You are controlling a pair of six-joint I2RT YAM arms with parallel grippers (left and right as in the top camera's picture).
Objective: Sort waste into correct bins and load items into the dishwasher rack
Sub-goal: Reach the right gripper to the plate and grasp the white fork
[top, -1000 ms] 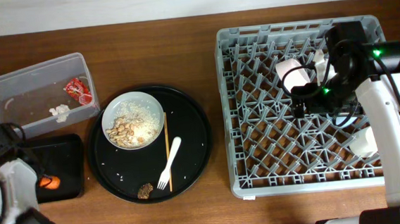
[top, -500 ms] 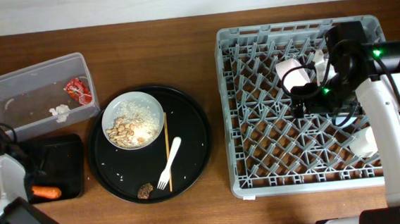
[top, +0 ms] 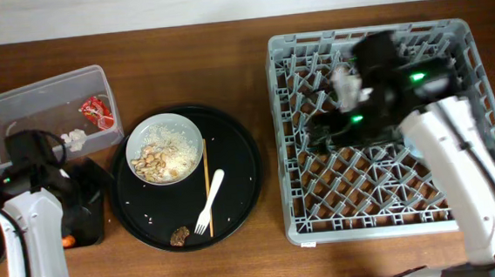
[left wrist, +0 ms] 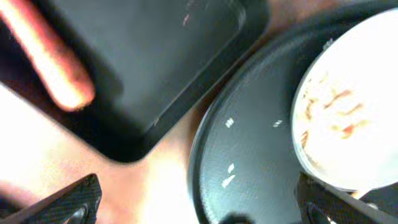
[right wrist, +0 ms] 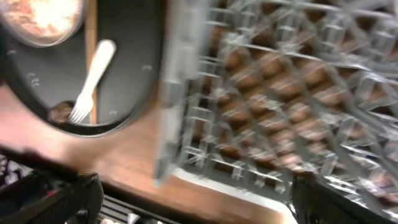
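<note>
The left gripper holds its jaws spread wide. Its fingertips sit in the bottom corners of the left wrist view, with nothing between them. Beneath them are a corner of the shallow black tray and the rim of the round black tray, with a strip of wooden table showing between the two. The carrot lies loose in the shallow tray, well off to one side of the jaws. Its long axis runs diagonally, and its rounded end points toward the tray's near corner. On the other side, the bowl with rice-like scraps stands on the round tray.

The right gripper is also wide open and empty. It hangs over the dishwasher rack near the wall that faces the round tray, and its view is blurred. The white plastic fork lies on the round tray, apart from these jaws, with the rack's wall between them. In the overhead view its handle points up and to the right, and its tines point toward the near table edge. A wooden chopstick lies just beside it, roughly along the same line. The brown lump sits close by the tines.

Behind the shallow tray, the clear tub contains the red wrapper and the tissue.
</note>
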